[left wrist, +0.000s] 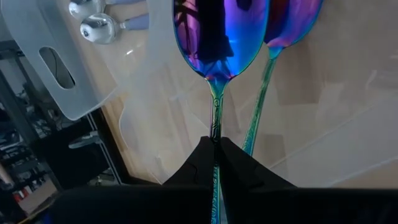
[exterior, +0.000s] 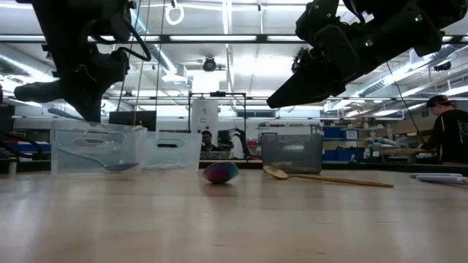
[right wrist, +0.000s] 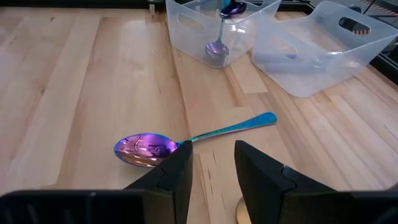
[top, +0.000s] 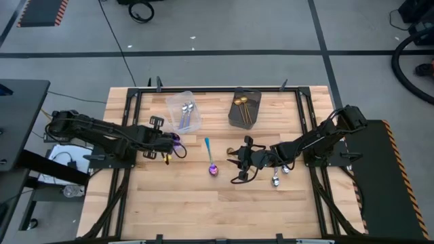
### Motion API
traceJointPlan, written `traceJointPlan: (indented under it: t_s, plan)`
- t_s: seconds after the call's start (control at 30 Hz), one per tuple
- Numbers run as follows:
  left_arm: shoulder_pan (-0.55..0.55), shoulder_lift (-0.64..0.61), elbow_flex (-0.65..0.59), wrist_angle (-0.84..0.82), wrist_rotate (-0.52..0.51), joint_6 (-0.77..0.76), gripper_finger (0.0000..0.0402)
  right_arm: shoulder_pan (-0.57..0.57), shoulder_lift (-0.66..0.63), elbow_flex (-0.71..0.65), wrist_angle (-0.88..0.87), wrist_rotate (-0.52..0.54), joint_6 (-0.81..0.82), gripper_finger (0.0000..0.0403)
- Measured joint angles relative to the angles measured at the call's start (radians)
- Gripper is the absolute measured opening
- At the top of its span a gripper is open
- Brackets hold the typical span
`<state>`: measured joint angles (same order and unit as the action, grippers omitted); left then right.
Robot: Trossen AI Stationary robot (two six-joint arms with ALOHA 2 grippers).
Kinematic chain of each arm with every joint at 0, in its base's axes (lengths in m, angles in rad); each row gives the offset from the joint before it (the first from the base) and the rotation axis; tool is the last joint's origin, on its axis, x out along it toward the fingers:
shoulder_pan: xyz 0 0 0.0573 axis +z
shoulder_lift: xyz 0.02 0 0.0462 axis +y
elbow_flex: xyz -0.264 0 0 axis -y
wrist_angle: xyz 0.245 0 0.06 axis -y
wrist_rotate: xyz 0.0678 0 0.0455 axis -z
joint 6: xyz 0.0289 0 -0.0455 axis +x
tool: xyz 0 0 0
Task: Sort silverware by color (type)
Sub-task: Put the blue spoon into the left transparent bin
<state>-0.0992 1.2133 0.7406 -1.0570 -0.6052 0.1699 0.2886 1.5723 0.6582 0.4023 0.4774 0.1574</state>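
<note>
On the left, the left gripper (top: 178, 144) is hovering over a clear tub (right wrist: 211, 28), its jaws pinched shut on the teal handle of an iridescent spoon (left wrist: 219, 37) that is hanging bowl-down; a second iridescent spoon (left wrist: 292, 25) is already lying in that tub just beside it. Next to it, another clear tub (top: 184, 112) is holding the lilac-handled spoons (top: 186, 108). At the table's middle, a third iridescent spoon (top: 211, 158) is lying flat on the wood, bowl toward the near edge. Behind and to its right, the grey box (top: 245, 107) is holding gold spoons (top: 242, 103). Further right, the right gripper (top: 237, 163) is hanging just right of the loose spoon, its jaws standing partly open and gripping nothing. A gold spoon (exterior: 322, 177) is lying on the table below it, and silver spoons (top: 280, 175) are lying under the right arm.
</note>
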Motion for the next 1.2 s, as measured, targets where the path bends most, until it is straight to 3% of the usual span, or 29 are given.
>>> traceJointPlan:
  t_s: [0.2,0.63,0.87,1.2]
  plan:
    - [0.032,0.000,0.000,0.009,0.006,0.069,0.0014,0.000,0.000,0.000,0.000,0.000,0.000,0.0129]
    - [0.141,0.000,-0.050,0.139,0.133,0.304,0.0014,0.000,0.000,0.000,0.000,0.000,0.004,0.0129]
    - [0.154,0.001,-0.094,0.205,0.134,0.313,0.0016,0.000,0.000,0.000,0.008,0.000,0.002,0.0129]
    - [0.153,0.001,-0.096,0.205,0.132,0.312,0.0054,0.000,0.000,0.000,0.010,0.000,0.002,0.0129]
